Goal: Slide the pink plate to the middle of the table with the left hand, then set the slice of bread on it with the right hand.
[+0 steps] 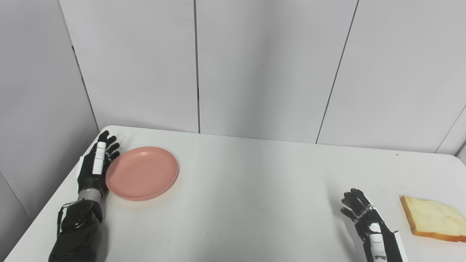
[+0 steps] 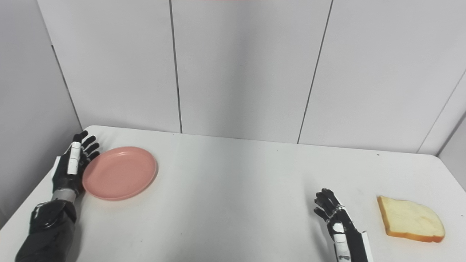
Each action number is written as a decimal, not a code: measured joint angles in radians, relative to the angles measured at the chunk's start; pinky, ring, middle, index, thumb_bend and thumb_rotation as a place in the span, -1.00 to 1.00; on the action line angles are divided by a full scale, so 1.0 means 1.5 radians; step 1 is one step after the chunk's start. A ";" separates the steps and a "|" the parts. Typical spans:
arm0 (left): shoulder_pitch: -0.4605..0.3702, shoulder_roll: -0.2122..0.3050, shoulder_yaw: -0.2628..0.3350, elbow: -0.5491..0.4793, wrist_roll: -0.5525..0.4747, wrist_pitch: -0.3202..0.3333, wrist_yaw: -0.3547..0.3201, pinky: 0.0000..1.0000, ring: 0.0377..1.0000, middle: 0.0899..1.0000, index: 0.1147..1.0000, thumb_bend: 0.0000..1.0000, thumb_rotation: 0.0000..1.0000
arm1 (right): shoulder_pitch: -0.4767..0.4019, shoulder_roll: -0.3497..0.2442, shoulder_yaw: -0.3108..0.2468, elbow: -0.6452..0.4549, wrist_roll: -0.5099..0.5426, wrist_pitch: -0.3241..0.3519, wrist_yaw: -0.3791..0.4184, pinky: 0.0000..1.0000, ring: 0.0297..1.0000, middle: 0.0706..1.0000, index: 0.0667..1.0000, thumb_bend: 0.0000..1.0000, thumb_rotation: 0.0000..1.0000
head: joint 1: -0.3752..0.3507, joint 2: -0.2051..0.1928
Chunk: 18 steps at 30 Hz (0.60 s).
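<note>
While the pink plate (image 1: 142, 173) sits at the far left of the white table (image 1: 247, 189), the left hand (image 1: 94, 163) stands edge-on against its left rim, fingers straight and spread apart, gripping nothing. Near right, the right hand (image 2: 336, 214) is spread and empty, left of the slice of bread (image 2: 410, 219).
</note>
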 measured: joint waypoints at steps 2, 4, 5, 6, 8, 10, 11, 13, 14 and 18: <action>0.000 0.000 -0.003 0.000 0.000 -0.002 -0.001 0.63 0.76 0.76 0.73 0.98 0.71 | 0.000 0.000 0.000 0.000 0.000 0.000 0.000 0.66 0.69 0.66 0.67 0.63 0.88 | 0.000 0.000; 0.001 -0.001 -0.005 -0.003 0.000 -0.001 -0.002 0.68 0.79 0.77 0.75 0.97 0.71 | 0.000 0.000 0.000 0.000 0.000 0.000 0.000 0.66 0.69 0.66 0.67 0.63 0.88 | 0.000 0.000; 0.004 -0.003 -0.006 -0.011 -0.002 0.002 -0.003 0.70 0.80 0.77 0.75 0.97 0.71 | 0.000 -0.001 0.000 0.000 0.000 0.000 0.001 0.66 0.69 0.66 0.67 0.63 0.88 | 0.000 0.000; 0.008 -0.006 -0.007 -0.025 -0.002 0.006 -0.004 0.75 0.82 0.78 0.76 0.96 0.71 | 0.000 -0.001 0.000 0.000 0.000 0.000 0.001 0.66 0.69 0.67 0.67 0.62 0.88 | 0.000 0.000; 0.017 -0.016 -0.008 -0.054 -0.004 0.020 -0.005 0.77 0.81 0.79 0.75 0.94 0.72 | 0.001 -0.001 0.000 0.000 0.000 0.000 0.001 0.66 0.69 0.67 0.67 0.63 0.87 | -0.001 0.000; 0.019 -0.022 -0.014 -0.065 -0.004 0.031 -0.007 0.72 0.78 0.79 0.72 0.93 0.76 | 0.001 -0.001 0.001 0.000 0.000 0.000 0.002 0.65 0.68 0.66 0.66 0.65 0.87 | -0.003 0.001; 0.020 -0.025 -0.019 -0.069 -0.003 0.033 -0.009 0.71 0.77 0.79 0.72 0.93 0.76 | 0.001 -0.001 0.001 0.000 -0.001 0.000 0.002 0.65 0.68 0.66 0.66 0.65 0.87 | -0.003 0.001; 0.020 -0.026 -0.026 -0.075 0.000 0.035 -0.010 0.67 0.75 0.80 0.74 0.94 0.77 | 0.001 -0.001 0.002 -0.001 -0.003 0.000 0.001 0.65 0.68 0.66 0.66 0.64 0.88 | -0.005 0.002; 0.020 -0.026 -0.030 -0.078 0.001 0.035 -0.011 0.66 0.75 0.81 0.75 0.93 0.77 | 0.001 -0.001 0.002 -0.001 -0.004 0.000 0.001 0.65 0.68 0.66 0.66 0.64 0.88 | -0.006 0.002; 0.020 -0.027 -0.040 -0.089 -0.002 0.039 -0.026 0.67 0.77 0.83 0.80 0.88 0.77 | 0.001 -0.001 0.003 -0.001 -0.007 0.000 0.001 0.65 0.68 0.66 0.65 0.68 0.86 | -0.010 0.003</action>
